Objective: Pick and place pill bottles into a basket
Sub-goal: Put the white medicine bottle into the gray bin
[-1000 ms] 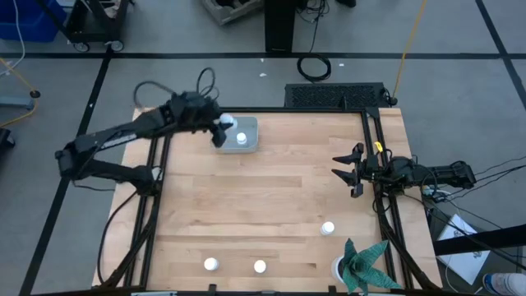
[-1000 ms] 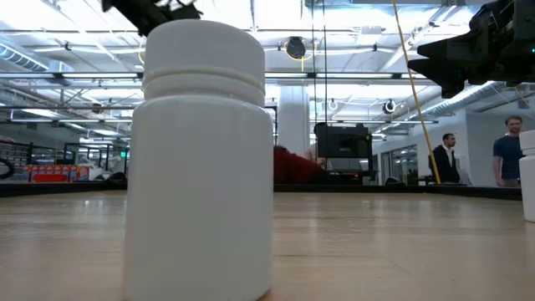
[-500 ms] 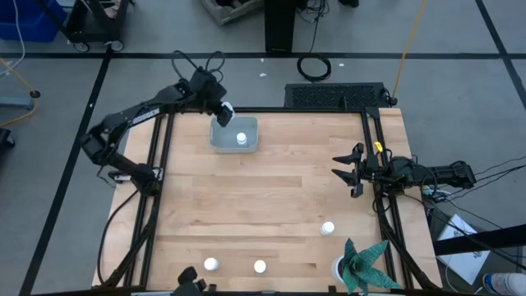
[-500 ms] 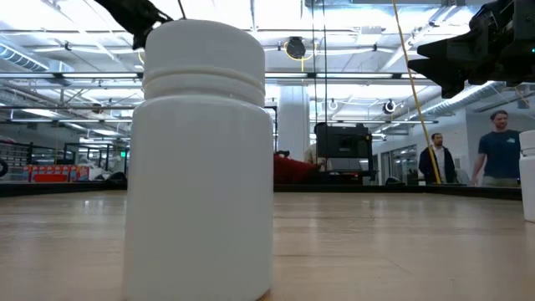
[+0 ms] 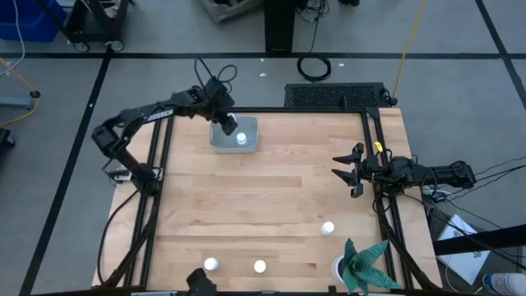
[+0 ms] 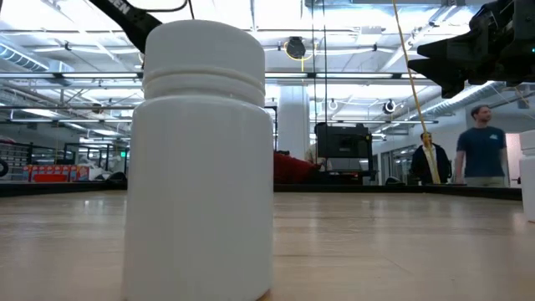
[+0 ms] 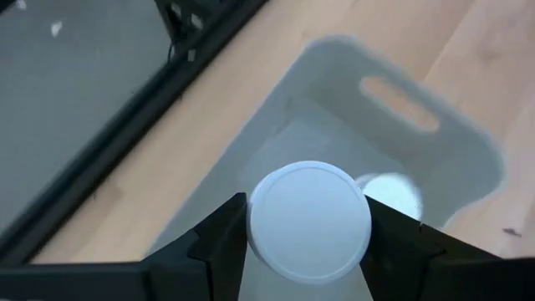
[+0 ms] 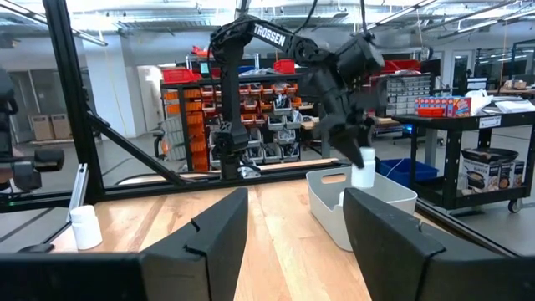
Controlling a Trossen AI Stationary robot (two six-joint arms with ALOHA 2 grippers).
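My left gripper [image 5: 228, 125] is shut on a small white pill bottle [image 7: 309, 219] and stands over the left part of the grey-blue basket [image 5: 249, 125] at the table's far edge. A second bottle [image 5: 242, 139] stands on the basket's floor and also shows in the left wrist view [image 7: 393, 192]. Three more bottles stand upright on the table: one at the right [image 5: 328, 228] and two near the front edge [image 5: 211, 265] [image 5: 260, 265]. My right gripper [image 5: 345, 173] is open and empty at the table's right edge. My left gripper pinches the bottle by two opposite sides [image 7: 253, 242] between its two fingers, which come from above and point down. The cap's top faces the wrist. The bottle [image 8: 363, 174] hangs upright below the fingers, clear of the basket's floor and over its inside.
A white pot with a green plant [image 5: 359, 265] stands at the near right corner. One bottle [image 6: 201, 159] stands right in front of the low camera. Black frame rails [image 5: 156, 189] run along the table's sides. People walk in the room beyond [image 6: 478, 155].
My left gripper, shut on the bottle, has gone a little toward the far edge and come back over the basket's left part, ending slightly farther right. The arm has swung toward the far edge and the gripper has turned. The bottle stays in the hold.
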